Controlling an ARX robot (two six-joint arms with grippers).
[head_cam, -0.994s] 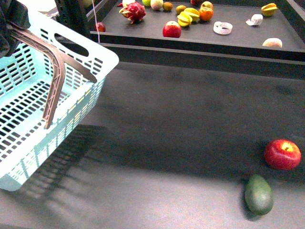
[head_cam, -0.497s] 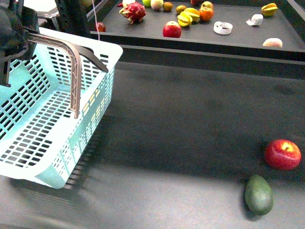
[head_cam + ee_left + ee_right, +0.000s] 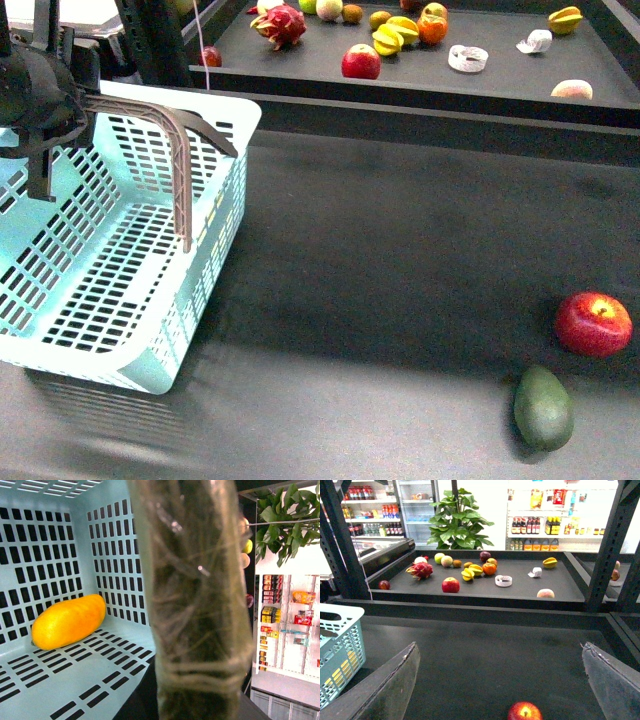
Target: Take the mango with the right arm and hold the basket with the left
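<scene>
The pale turquoise basket (image 3: 120,280) hangs tilted at the left of the front view. My left gripper (image 3: 60,100) is shut on its grey-brown swing handle (image 3: 180,160), which fills the middle of the left wrist view (image 3: 195,605). The yellow-orange mango (image 3: 67,621) lies on the basket floor (image 3: 100,675) against a slotted wall; it is hidden in the front view. My right gripper (image 3: 502,685) is open and empty, with its fingers (image 3: 390,690) wide apart above the dark table, and it is out of the front view.
A red apple (image 3: 594,323) and a dark green pear-shaped fruit (image 3: 543,407) lie at the table's right; the apple also shows in the right wrist view (image 3: 524,712). A raised dark tray (image 3: 500,85) at the back holds several fruits, including a dragon fruit (image 3: 281,24).
The basket has swung to the right and turned, and its handle has moved right too. My left gripper has come further into view at the top left, still on the handle.
</scene>
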